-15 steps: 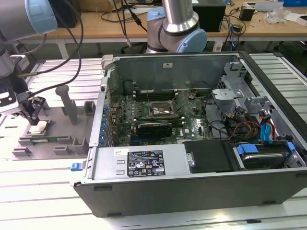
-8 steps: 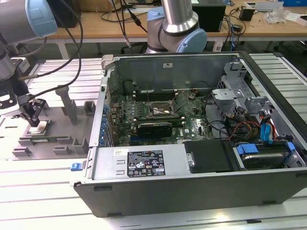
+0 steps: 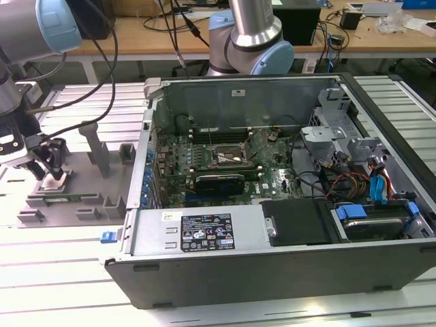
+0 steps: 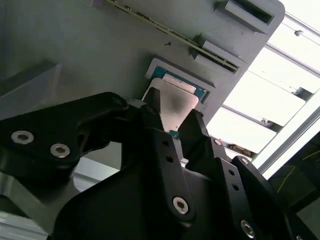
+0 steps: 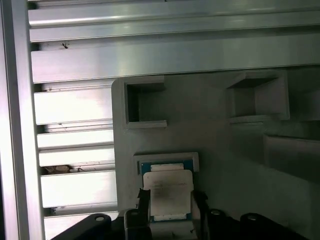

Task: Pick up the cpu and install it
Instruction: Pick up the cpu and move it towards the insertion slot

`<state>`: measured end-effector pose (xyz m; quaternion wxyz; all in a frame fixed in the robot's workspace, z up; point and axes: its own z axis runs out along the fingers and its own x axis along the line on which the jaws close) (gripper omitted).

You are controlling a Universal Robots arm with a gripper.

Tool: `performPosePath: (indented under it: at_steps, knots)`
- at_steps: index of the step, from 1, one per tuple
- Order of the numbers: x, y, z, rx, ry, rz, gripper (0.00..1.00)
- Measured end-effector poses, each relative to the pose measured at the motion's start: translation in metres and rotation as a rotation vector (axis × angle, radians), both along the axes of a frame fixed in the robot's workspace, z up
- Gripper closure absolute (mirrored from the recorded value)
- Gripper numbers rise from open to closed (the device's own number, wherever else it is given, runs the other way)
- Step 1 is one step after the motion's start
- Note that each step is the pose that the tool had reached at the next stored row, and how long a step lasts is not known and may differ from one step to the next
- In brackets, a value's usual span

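The cpu [image 3: 53, 182] is a small silvery square lying in a pocket of the grey plastic tray [image 3: 82, 174] at the exterior view's left. My gripper [image 3: 52, 172] stands directly over it with its black fingers down at the chip. In both wrist views the cpu [image 4: 175, 100] [image 5: 167, 192] shows its metal top and teal rim, still level in the tray pocket [image 5: 167, 159]. The gripper [image 4: 174, 112] [image 5: 171, 200] has one finger beside each opposite edge of the chip. The motherboard socket [image 3: 231, 158] sits inside the open computer case [image 3: 272, 231].
Blocky posts [image 3: 95, 146] rise from the tray just beside my gripper. The tray [image 4: 75, 40] rests on a ribbed aluminium table [image 3: 61, 272]. Cables and drive bays fill the case's right side. A second arm's base [image 3: 252, 34] stands behind the case.
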<state>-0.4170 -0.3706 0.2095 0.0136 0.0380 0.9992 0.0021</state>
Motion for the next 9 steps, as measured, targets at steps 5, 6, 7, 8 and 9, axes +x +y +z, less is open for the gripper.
performPosePath:
  at_steps: [5,6,7,8,9]
  knots:
    - [0.0,0.0,-0.0005,0.0001,-0.0002,0.0,0.34]
    - [0.0,0.0,-0.0033,-0.0001,-0.0002,0.0,0.34]
    - [0.0,0.0,-0.0072,0.0,-0.0006,0.0,0.34]
    - [0.0,0.0,-0.0111,0.0,-0.0006,0.0,0.34]
    - [0.0,0.0,-0.0126,0.0,-0.0005,0.0,0.34]
